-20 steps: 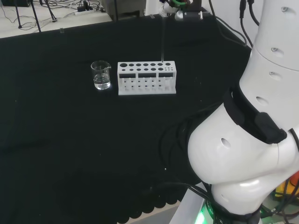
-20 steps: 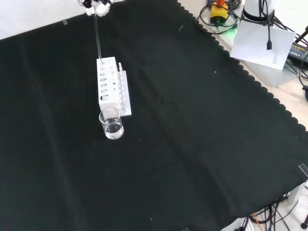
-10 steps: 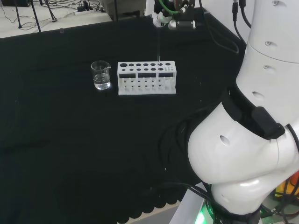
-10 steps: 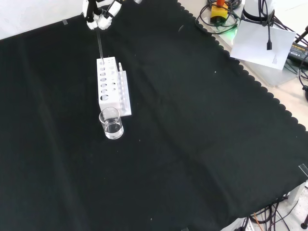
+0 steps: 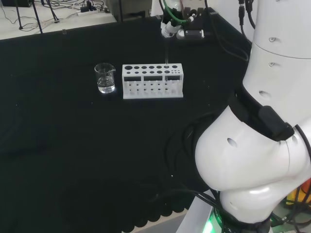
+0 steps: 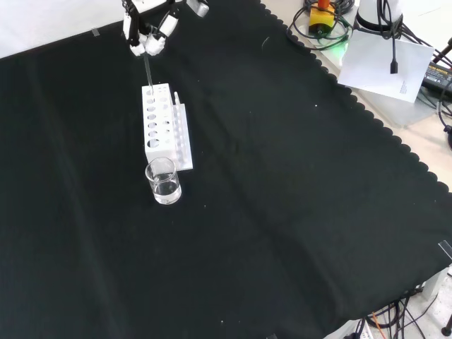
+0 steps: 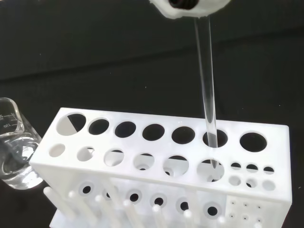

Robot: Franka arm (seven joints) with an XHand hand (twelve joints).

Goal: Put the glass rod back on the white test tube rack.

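The white test tube rack (image 5: 152,80) (image 6: 162,126) (image 7: 156,161) stands on the black cloth. The hand (image 5: 171,26) (image 6: 147,37) hovers above the rack's end farthest from the beaker, its fingers pinched on the top of the clear glass rod (image 5: 166,52) (image 6: 147,70) (image 7: 207,90). The rod hangs upright. In the wrist view its lower end passes down through one of the large holes in the rack's top. A blurred white part of the hand (image 7: 190,6) shows over the rod.
A small clear beaker (image 5: 105,78) (image 6: 163,181) (image 7: 13,147) with some clear liquid stands close to the rack's other end. The arm's big white links (image 5: 262,145) take up the head view's right. Cables and equipment (image 6: 332,25) lie beyond the cloth's scalloped edge.
The hand has come down toward the rack with the rod, and the rod's lower end has sunk into a hole in the rack. Rack and beaker have not moved.
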